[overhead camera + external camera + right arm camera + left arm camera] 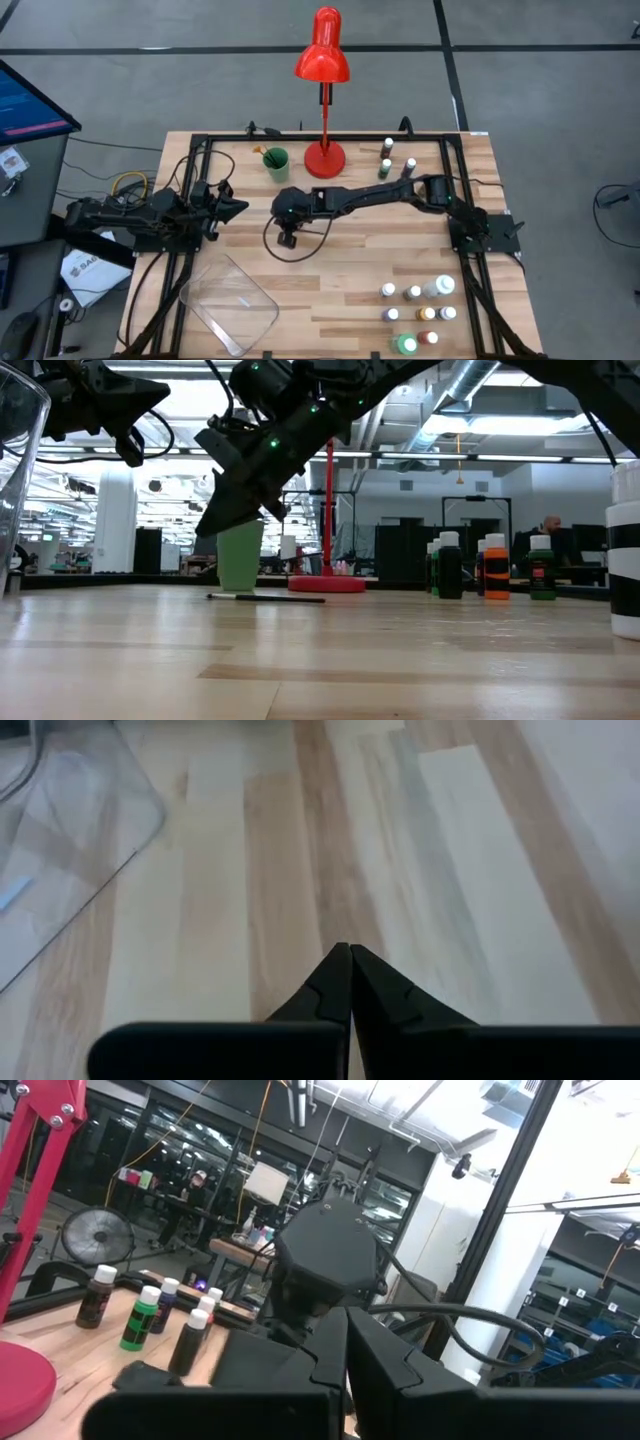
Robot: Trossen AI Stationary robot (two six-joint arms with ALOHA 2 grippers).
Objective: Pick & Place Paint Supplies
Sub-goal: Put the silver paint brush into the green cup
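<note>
Table point(380, 250): low and high views show a brush point(265, 598) beneath the closed, empty right claw point(350, 955).

We see the tabletop point(330, 260) evenly, brightly lit from above, shadows faint. In the low view, ceiling lights glare white and the near tray point(18, 470) blurs.

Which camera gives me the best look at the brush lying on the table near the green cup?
The low view: the brush lies flat on the wood, full length visible, in front of the green cup and lamp base. The high view hides part of it beneath the right arm; neither wrist view shows it.
</note>
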